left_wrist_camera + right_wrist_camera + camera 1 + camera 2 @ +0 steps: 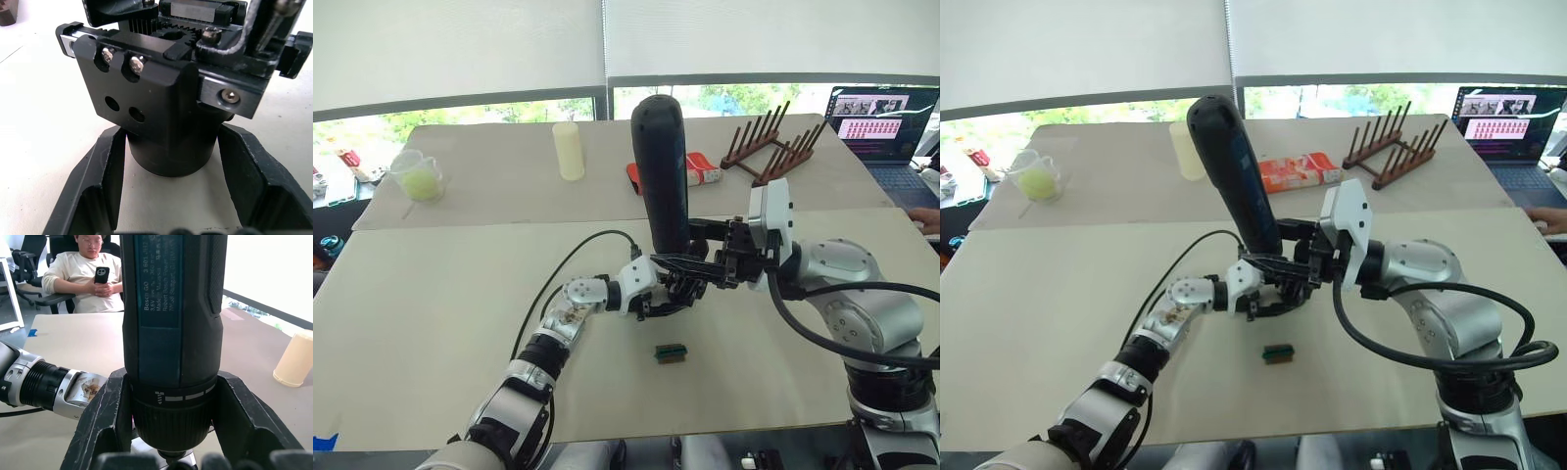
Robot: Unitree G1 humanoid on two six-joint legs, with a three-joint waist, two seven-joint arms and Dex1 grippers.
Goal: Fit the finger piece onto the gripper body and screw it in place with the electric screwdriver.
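Both hands are loaded at mid-tabletop. The right hand (168, 431) is clamped round the collar of the electric screwdriver (661, 166), which stands nearly upright with its bit pointing down between the two arms. It looks top-heavy and smooth-sided, so this low grip near the chuck seems right; a higher hold would likely let the bit wander.

The left hand (168, 191) straddles the round base of the gripper body (146, 93), its fingers (100, 186) on either side of the base, though contact is hard to confirm. Rigid plastic and metal, it should bear firm squeezing there, clear of the screws.

Just nearer lies a small green block (672, 352). Whether the finger piece is fitted I cannot tell.
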